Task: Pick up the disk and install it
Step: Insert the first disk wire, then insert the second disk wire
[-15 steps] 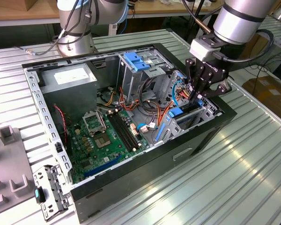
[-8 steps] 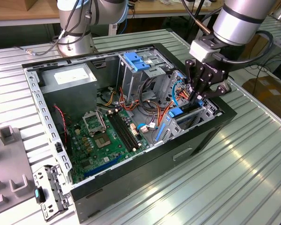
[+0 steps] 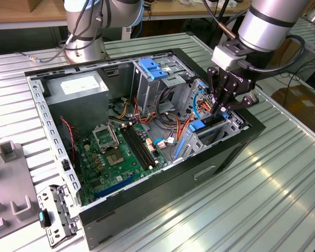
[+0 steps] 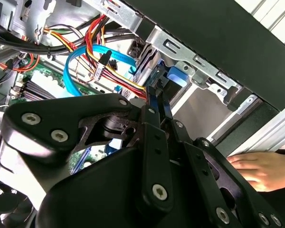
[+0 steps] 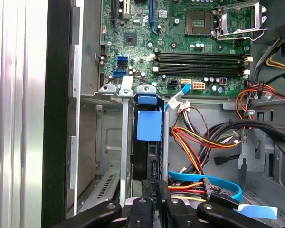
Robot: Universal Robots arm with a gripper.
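Black gripper (image 5: 154,190) linkages are seen nearest in both wrist views, the fingers closed on the rear edge of the disk (image 5: 148,124). The open computer case (image 3: 147,210) is laid on its side so its drive cage (image 3: 220,128) is reachable at the exterior view's right, where the disk stands on edge, partly seated between the cage walls. A person's hand (image 4: 256,168) rests just outside the case.

Arm — we see it angled down from the exterior view's upper right; gripper (image 3: 221,105) pointing downward, black fingers (image 5: 150,190) drawn close together.
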